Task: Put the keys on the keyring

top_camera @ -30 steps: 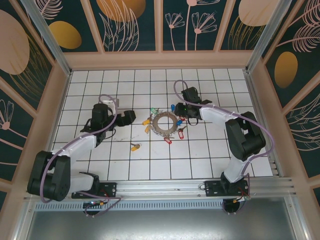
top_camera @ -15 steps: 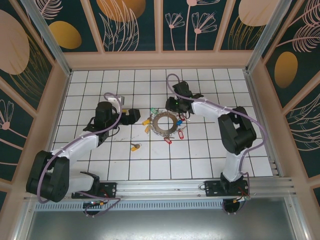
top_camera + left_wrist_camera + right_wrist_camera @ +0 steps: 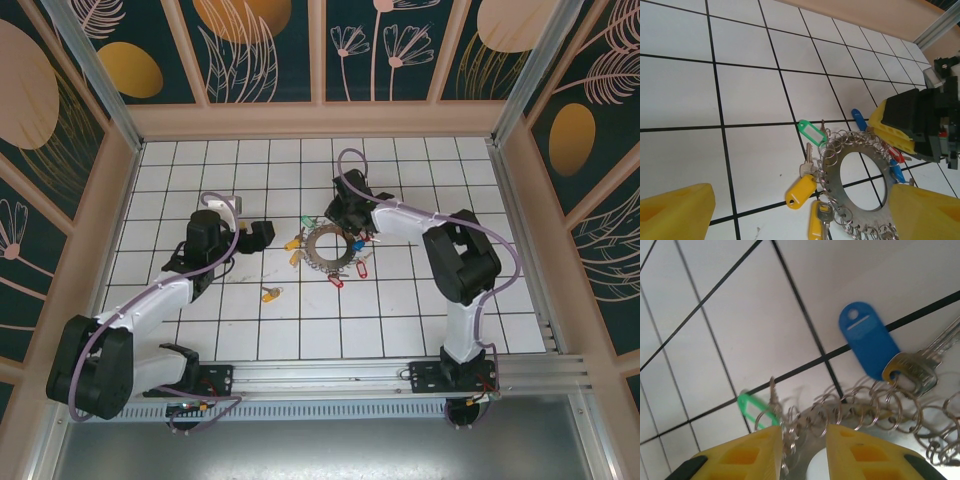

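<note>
The keyring (image 3: 832, 175), stiff, thin and likely slippery, wants pinching at its rim, where the right gripper (image 3: 804, 432) sits barely parted; the left gripper (image 3: 800, 210) gapes.

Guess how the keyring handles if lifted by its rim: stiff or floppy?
The keyring looks like a flat metal plate: probably stiff, heavyish for its size. The split rings and keys sit loosely through its rim, so they'd likely dangle and swing. Lying flat on the tiles, it should slide, not roll, when pushed.

Keyring (image 3: 860, 417) cut off at bottom edge, right wrist view.
</note>
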`<state>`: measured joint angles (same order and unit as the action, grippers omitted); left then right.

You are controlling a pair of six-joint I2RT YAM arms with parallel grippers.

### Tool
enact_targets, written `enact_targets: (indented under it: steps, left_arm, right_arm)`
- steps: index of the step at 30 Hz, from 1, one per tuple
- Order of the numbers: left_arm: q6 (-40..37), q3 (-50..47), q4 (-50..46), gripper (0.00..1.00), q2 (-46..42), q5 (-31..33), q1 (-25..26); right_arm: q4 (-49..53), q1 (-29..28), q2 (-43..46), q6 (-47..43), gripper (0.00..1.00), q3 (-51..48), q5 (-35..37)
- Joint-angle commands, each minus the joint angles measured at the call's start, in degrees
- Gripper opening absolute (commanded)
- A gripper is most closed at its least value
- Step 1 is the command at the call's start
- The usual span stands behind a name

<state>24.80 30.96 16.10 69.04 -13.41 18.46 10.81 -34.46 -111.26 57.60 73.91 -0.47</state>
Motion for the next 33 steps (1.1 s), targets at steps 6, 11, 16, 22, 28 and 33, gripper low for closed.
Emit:
enact_targets:
  steps: [6,11,16,22,28,33]
  left_arm:
    - [-0.8,-0.9,1.0,0.9,-1.1,0.5,0.1]
    - [-0.8,-0.9,1.0,0.9,-1.0,0.6,0.1]
    - [-0.8,-0.8,1.1,0.9,-0.8,0.5,0.1]
    - [-0.8,-0.7,1.1,0.9,-0.7,0.4,0.1]
    - [-0.8,-0.7,1.1,0.9,-0.6,0.6,0.1]
    - [0.5,-0.8,-0.1,0.88,-1.4,4.2,0.1]
  right_arm:
    - [-0.2,-0.2,-3.8,2.7,0.29,1.9,2.4]
    - [-0.4,0.0,-5.0,2.8,0.27,2.4,3.7]
    - [0.3,-0.3,-6.5,3.2,0.24,3.5,2.4]
    - [2.5,-0.3,-6.9,3.5,0.25,4.2,2.2]
    - [6.1,-0.3,-6.3,0.8,0.25,7.0,3.2]
    - [11.5,-1.0,-6.1,-6.9,0.17,13.2,8.9]
